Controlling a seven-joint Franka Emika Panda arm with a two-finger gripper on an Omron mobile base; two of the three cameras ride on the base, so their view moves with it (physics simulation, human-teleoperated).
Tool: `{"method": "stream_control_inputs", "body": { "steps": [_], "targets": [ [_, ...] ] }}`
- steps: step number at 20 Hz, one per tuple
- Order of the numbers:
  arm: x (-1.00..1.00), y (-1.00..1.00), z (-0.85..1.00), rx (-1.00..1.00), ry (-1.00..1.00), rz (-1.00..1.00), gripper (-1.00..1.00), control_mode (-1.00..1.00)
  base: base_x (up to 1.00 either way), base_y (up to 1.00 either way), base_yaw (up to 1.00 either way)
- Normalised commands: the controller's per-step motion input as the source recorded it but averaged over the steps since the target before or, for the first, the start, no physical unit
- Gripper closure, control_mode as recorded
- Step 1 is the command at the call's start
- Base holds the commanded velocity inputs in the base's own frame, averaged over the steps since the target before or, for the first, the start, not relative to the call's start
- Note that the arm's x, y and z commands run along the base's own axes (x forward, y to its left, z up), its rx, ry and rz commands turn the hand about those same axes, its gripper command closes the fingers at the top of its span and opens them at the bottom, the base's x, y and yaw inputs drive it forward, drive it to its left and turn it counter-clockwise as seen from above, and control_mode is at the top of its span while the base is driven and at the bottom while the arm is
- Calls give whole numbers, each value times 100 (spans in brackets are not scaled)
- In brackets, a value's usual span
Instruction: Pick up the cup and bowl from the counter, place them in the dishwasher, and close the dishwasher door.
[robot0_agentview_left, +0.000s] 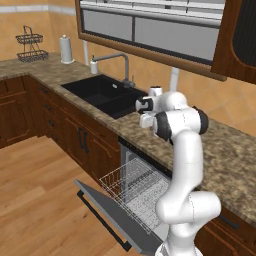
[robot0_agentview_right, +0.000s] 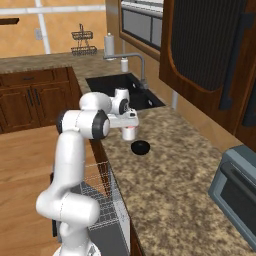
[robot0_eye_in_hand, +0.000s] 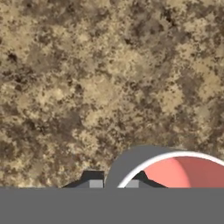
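Note:
The white cup (robot0_eye_in_hand: 183, 173) with its pink-red inside stands on the brown-speckled counter (robot0_agentview_right: 175, 175). My gripper (robot0_eye_in_hand: 114, 183) comes down on it from above, one fingertip on each side of the cup's wall, shut on it. In the right base view the cup (robot0_agentview_right: 129, 134) sits right under my hand, and I cannot tell whether it still touches the counter. The black bowl (robot0_agentview_right: 140, 147) lies just beside it, nearer the base. Below the counter's edge the dishwasher (robot0_agentview_left: 135, 185) is open, its white rack pulled out over the lowered grey dishwasher door (robot0_agentview_left: 115, 215).
A black sink (robot0_agentview_left: 107, 95) with a grey faucet (robot0_agentview_left: 120, 62) lies left of my hand. A soap bottle (robot0_agentview_left: 93, 65), a paper roll (robot0_agentview_left: 66, 49) and a wire basket (robot0_agentview_left: 31, 47) stand further along. A grey toaster oven (robot0_agentview_right: 237, 195) sits at the right.

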Motion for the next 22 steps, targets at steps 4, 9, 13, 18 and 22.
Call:
{"method": "stream_control_inputs", "body": {
  "steps": [4,9,13,18,22],
  "targets": [
    [-27,32,18,0,-8,7,100,-100,0,0,0],
    [-87,81,30,0,-2,20,100,-100,0,0,0],
    [-100,63,8,3,-1,20,100,-100,0,0,0],
    [-100,10,0,21,-10,7,100,-100,0,0,0],
    [-100,17,-25,36,-9,-7,100,-100,0,0,0]
  ]
}}
